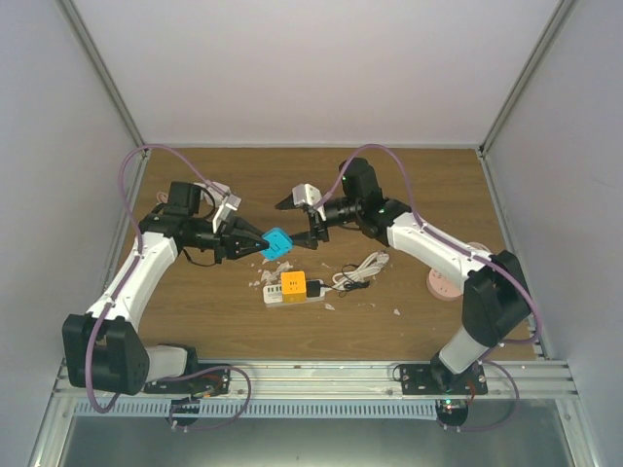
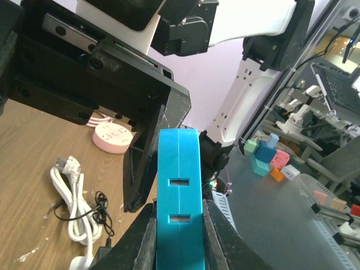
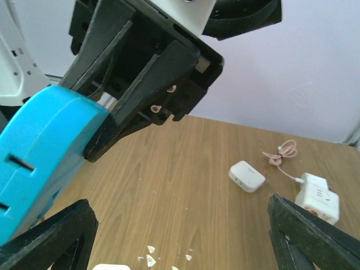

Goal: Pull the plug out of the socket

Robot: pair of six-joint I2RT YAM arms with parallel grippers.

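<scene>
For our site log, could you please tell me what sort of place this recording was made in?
Probably a robotics lab: a wooden tabletop boxed in by white panels, with coloured blocks and more robot hardware beyond.

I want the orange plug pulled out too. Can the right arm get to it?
Probably yes. The right fingers are open and hold nothing, and the orange plug on the white strip sits uncovered close by; only the black plug crowds one side.

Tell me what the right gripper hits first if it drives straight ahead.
Probably the blue plug held in the left gripper: it sits just ahead, by one finger of the open right gripper. Depth is unclear, so contact is not certain.
</scene>
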